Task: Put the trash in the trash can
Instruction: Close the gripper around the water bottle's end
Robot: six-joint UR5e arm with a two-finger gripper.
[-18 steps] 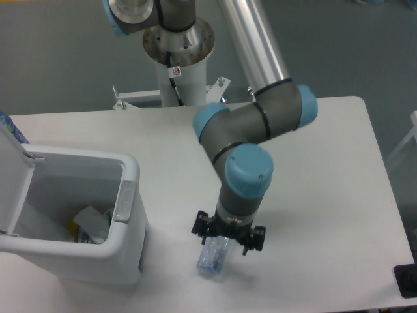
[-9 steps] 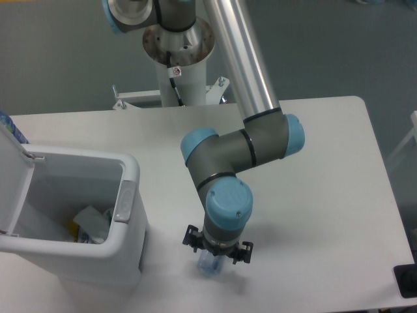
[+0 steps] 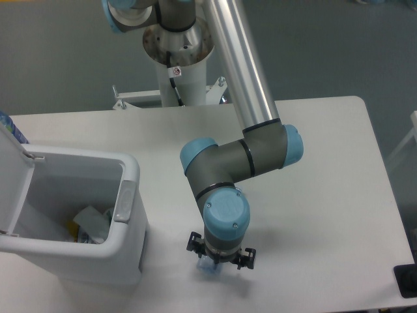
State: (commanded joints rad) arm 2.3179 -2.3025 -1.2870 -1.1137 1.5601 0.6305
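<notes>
The clear plastic bottle (image 3: 208, 267) shows only as a small bluish end poking out below my wrist near the table's front edge. My gripper (image 3: 219, 259) points straight down over it; the fingers stick out on both sides below the wrist flange. The white trash can (image 3: 133, 176) stands to the left with its lid (image 3: 13, 189) swung open and the grey push tab (image 3: 124, 201) on its near rim. Pale crumpled trash (image 3: 91, 222) lies inside it. I cannot make out the wrapper wad with the green strip.
The arm's base column (image 3: 179, 59) stands behind the table's back edge. A blue-and-white object (image 3: 10, 127) peeks in at the left edge behind the lid. A black object (image 3: 407, 280) sits at the lower right corner.
The wrist has swung left and toward the front edge and turned to point straight down. The bottle stayed where it was and is now mostly hidden under the wrist.
</notes>
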